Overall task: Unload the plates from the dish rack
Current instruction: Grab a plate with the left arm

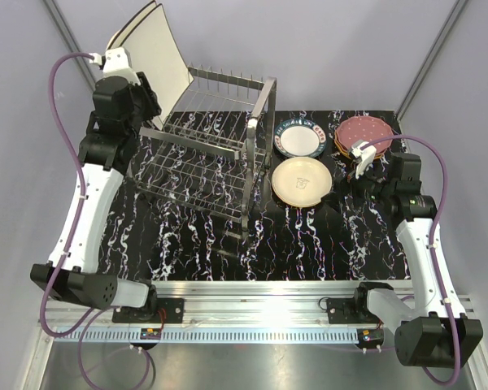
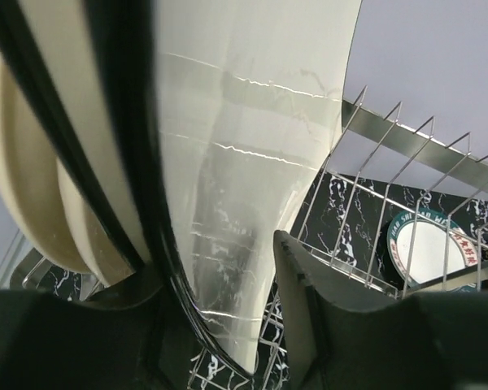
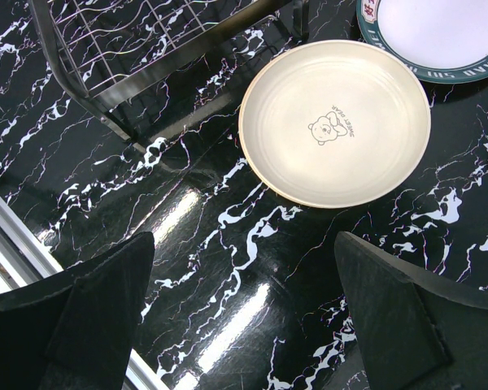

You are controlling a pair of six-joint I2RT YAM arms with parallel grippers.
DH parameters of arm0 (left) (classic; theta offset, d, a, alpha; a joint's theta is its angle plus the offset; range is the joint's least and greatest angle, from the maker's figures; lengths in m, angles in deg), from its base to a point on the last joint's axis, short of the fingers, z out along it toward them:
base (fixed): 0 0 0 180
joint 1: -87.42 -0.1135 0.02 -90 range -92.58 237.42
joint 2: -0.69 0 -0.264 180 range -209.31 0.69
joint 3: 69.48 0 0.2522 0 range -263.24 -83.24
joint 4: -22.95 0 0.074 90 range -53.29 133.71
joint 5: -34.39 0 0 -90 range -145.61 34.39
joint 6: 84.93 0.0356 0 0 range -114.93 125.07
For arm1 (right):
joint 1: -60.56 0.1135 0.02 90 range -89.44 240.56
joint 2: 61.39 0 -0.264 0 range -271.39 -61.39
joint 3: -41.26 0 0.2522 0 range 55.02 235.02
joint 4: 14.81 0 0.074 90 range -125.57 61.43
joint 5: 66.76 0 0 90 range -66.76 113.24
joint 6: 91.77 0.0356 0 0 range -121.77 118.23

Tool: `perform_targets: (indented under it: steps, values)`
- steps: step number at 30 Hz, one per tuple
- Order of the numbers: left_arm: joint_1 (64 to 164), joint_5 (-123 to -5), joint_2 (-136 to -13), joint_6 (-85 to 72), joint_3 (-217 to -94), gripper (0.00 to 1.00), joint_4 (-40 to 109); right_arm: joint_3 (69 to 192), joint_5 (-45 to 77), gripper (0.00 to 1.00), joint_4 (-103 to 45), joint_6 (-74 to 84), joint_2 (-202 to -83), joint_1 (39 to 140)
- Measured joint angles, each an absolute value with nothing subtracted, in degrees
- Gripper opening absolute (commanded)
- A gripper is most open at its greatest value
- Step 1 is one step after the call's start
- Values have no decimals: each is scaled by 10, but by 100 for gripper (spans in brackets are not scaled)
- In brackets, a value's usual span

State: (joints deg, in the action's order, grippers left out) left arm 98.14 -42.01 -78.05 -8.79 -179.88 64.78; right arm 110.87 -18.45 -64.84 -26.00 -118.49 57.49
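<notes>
- Left claw (image 2: pixel 215 317) straddles the dark rim of the square plate (image 1: pixel 167 61). Its jaws are partly open, and a sliver of gap shows beside one finger (image 2: pixel 309 309), so there is no firm pinch yet.
- That plate stands on edge at the far-left end of the rack (image 1: pixel 211 154), long axis upright and slightly tilted. A cream plate (image 2: pixel 24 187) sits just beside it on the outer side.
- Left arm is by far the nearer; the lift likely needs a straight pull up, clear of the prongs (image 2: pixel 366 97).
- Right claw (image 3: pixel 240 325) hangs wide open and empty over the table (image 1: pixel 309 244), near the bear plate (image 3: pixel 333 122).
- Open room lies along the table's near edge. The far-right corner holds the maroon stack (image 1: pixel 364 130), with the rimmed plate (image 1: pixel 299 138) beside it.
</notes>
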Motion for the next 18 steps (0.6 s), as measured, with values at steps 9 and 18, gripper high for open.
perform_targets:
  steps: [9,18]
  values:
    - [976,-428,-756,-53,-1729,25,561,1109,-184,100,-648,-260,-1185,575]
    - [973,-463,-749,-36,-1717,6,534,1109,-184,100,-648,-260,-1184,575]
